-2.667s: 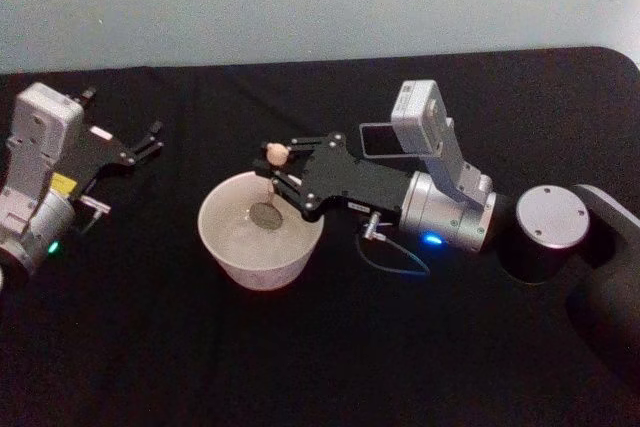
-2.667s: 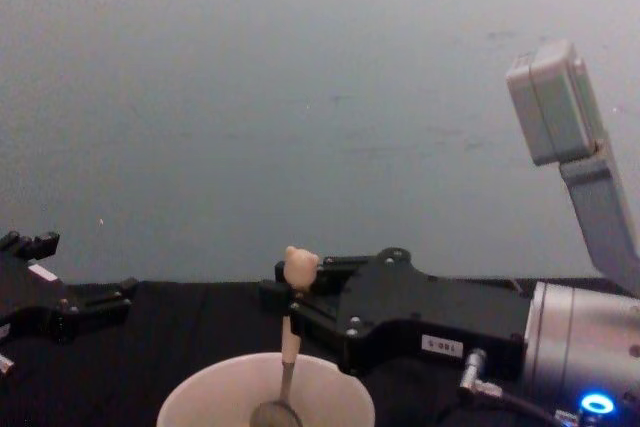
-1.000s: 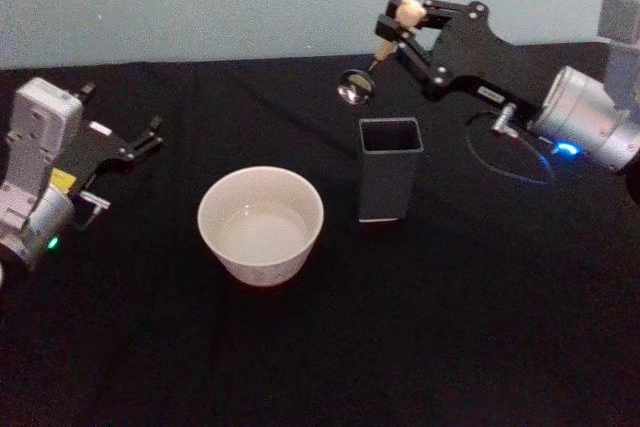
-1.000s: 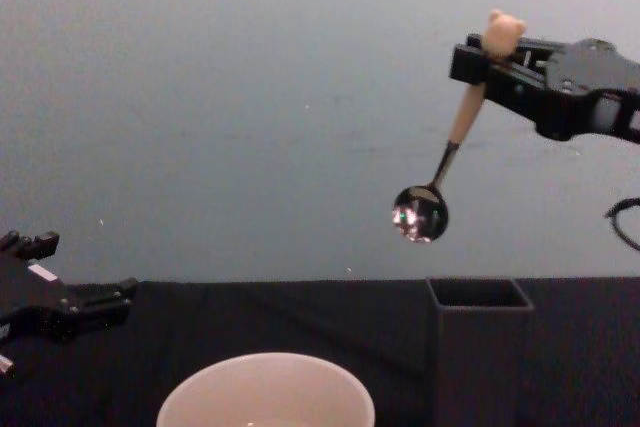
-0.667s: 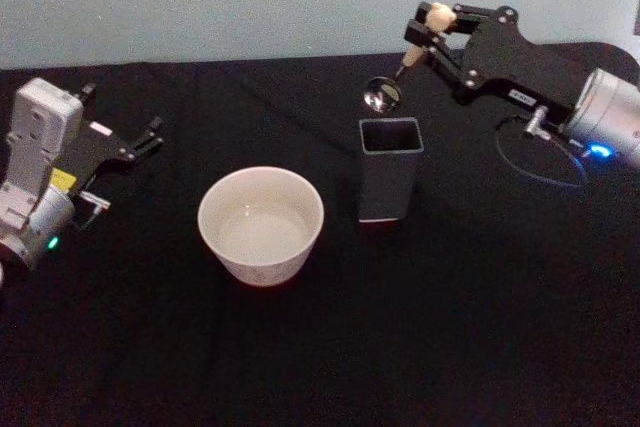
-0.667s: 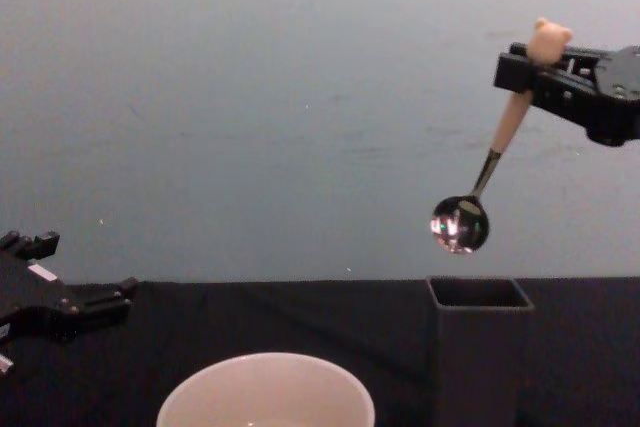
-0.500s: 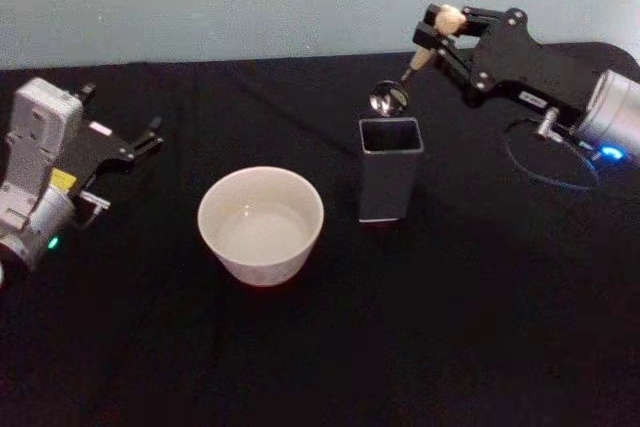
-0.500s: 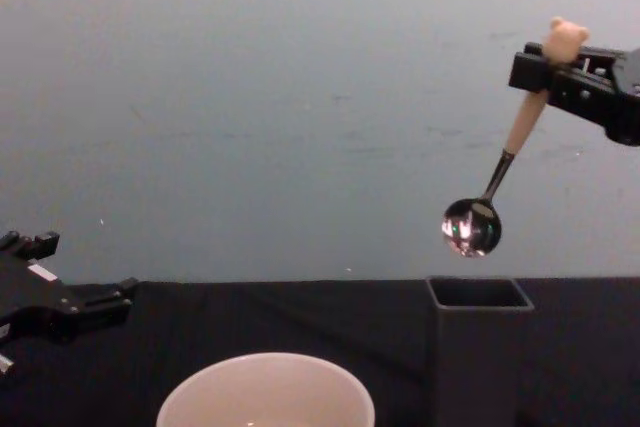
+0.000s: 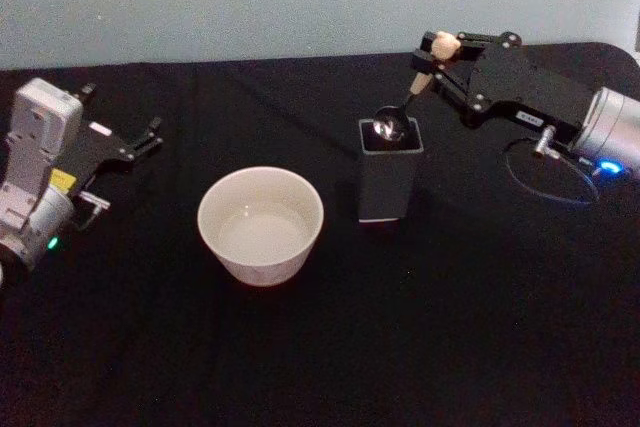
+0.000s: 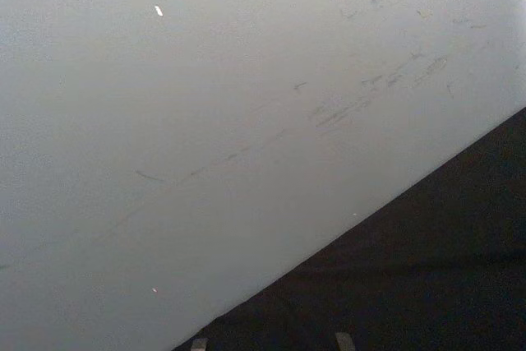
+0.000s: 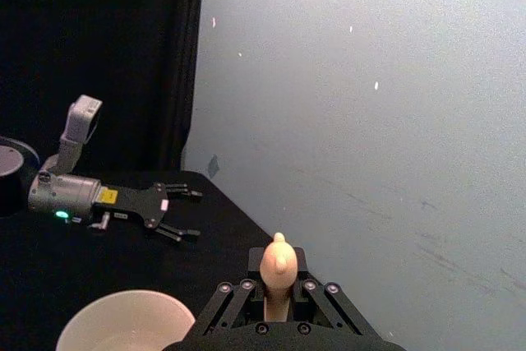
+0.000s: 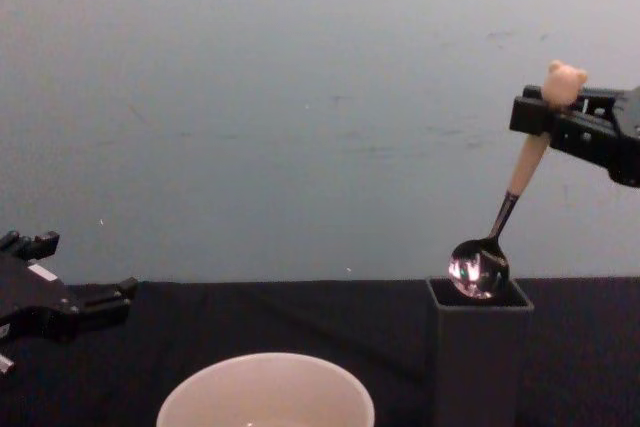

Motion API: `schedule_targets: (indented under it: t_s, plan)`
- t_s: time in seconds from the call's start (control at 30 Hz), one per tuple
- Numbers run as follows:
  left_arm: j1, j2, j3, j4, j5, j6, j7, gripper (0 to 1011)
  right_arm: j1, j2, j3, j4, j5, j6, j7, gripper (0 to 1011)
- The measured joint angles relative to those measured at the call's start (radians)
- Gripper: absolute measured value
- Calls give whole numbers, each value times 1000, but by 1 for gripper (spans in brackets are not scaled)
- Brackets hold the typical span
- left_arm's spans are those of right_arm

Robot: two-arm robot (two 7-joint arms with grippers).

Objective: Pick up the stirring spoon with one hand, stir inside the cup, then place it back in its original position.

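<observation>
From the head view, the right hand (image 9: 437,55) pinched the stirring spoon (image 9: 408,92) just under its bear knob, the shiny bowl at the mouth of the dark box holder (image 9: 388,175), which stood beside the cup (image 9: 260,225) on the black worktop (image 9: 300,347); the left hand (image 9: 140,143) rested spread at the far left. From the chest, the spoon (image 12: 505,212) leaned with its bowl at the holder's (image 12: 478,357) rim, the cup (image 12: 265,390) cut off below. The right wrist view hid the spoon's bowl behind that hand (image 11: 278,297).
</observation>
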Motion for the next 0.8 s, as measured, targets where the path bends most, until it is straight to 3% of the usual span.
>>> schedule_targets:
  t_s: [0.57, 0.8]
  plan:
    - [0, 0, 0, 0, 0, 0, 0, 1001, 24, -15, -33, 51, -30, 10, 1, 174]
    - [0, 0, 0, 0, 0, 0, 0, 1002, 40, -30, -65, 96, -50, 26, 10, 174]
